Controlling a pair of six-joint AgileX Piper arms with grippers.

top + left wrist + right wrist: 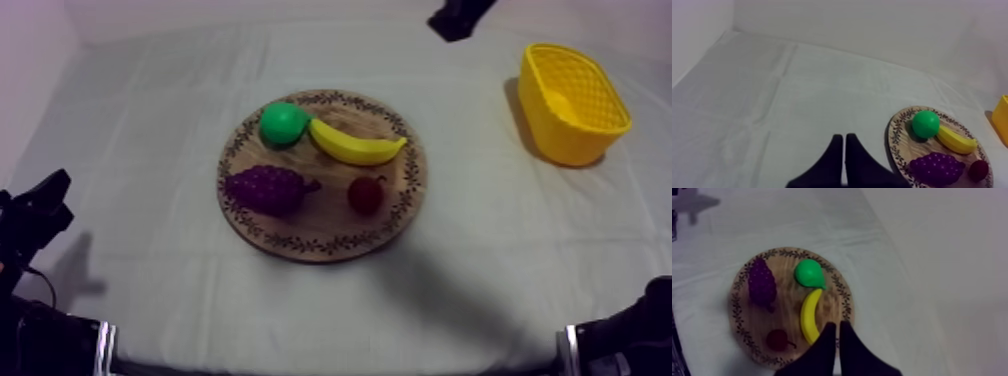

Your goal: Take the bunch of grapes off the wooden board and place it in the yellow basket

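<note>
Grey-white cloth (150, 290) creased, wooden board (330, 225) centred, pale wall (872, 25) behind

The left tool (843, 137) and the right tool (837, 324) match: two matte black fingers (832, 161) each, broad at the base, tapering to slim tips that lie together. The left arm (35, 215) and the right arm (632, 325) are black, each ringed by a pale band (101, 346)

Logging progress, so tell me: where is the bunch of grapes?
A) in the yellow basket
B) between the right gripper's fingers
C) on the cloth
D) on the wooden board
D: the bunch of grapes lies on the wooden board beside the small red fruit, and the right gripper is shut on nothing.
</note>
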